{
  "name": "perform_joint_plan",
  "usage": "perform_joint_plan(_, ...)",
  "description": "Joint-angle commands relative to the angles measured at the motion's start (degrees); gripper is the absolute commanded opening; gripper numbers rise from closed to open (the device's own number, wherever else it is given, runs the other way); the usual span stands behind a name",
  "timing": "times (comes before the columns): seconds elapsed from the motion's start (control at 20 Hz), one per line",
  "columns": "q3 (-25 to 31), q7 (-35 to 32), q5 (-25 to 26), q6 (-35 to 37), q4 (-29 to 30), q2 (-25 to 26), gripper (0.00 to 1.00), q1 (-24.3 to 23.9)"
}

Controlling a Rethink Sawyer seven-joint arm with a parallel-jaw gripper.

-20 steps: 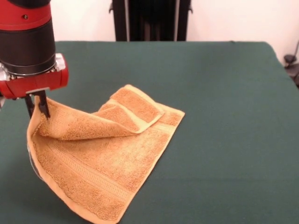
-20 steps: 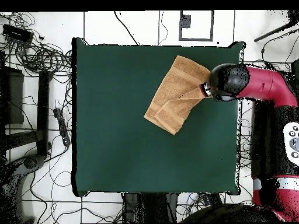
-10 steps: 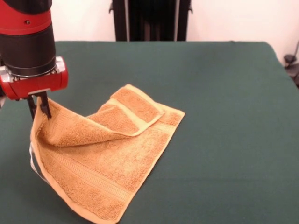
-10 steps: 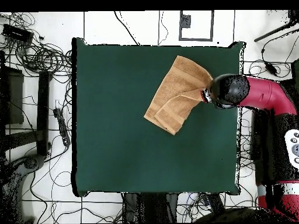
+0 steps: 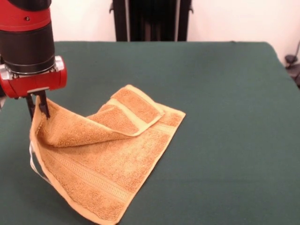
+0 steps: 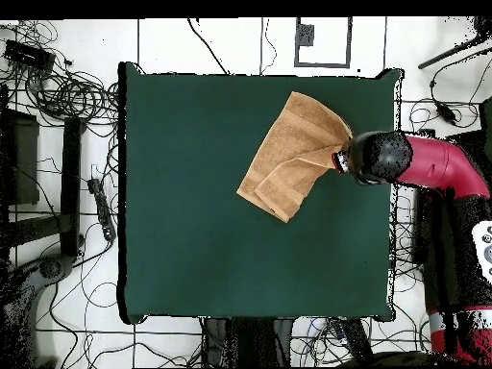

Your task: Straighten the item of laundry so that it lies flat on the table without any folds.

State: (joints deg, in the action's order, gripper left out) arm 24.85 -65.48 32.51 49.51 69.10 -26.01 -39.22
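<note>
The golden-orange towel, the item of laundry (image 5: 101, 154) (image 6: 293, 154), lies on the dark green table (image 5: 225, 93) (image 6: 211, 221) with a layer still folded over its middle. One corner is lifted off the cloth, and my gripper (image 5: 37, 107) is shut on that corner at the left in the front view. A paler band runs along the folded flap, and a white tag hangs under the raised edge. From overhead the gripper (image 6: 342, 159) sits at the towel's right side, near the table's right edge, mostly hidden under the arm's wrist.
The red and black arm (image 6: 423, 163) reaches in from the right in the overhead view. Cables (image 6: 58, 86) and dark equipment lie on the floor to the left of the table. A black stand (image 5: 150, 18) rises behind the table's far edge.
The gripper has barely moved, and the fold looks about the same as before.
</note>
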Motion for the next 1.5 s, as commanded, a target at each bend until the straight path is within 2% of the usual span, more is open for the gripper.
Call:
perform_joint_plan(0.05,4.14,12.94,2.03,0.76,7.90,1.25,0.00,-0.10)
perform_joint_plan(0.4,5.79,17.49,1.63,3.52,6.31,2.64,0.00,-0.80)
perform_joint_plan(0.9,8.24,26.27,4.61,3.70,4.10,3.80,0.00,-1.87)
perform_joint_plan(1.5,8.77,30.69,4.73,4.89,0.80,5.31,0.00,-2.25)
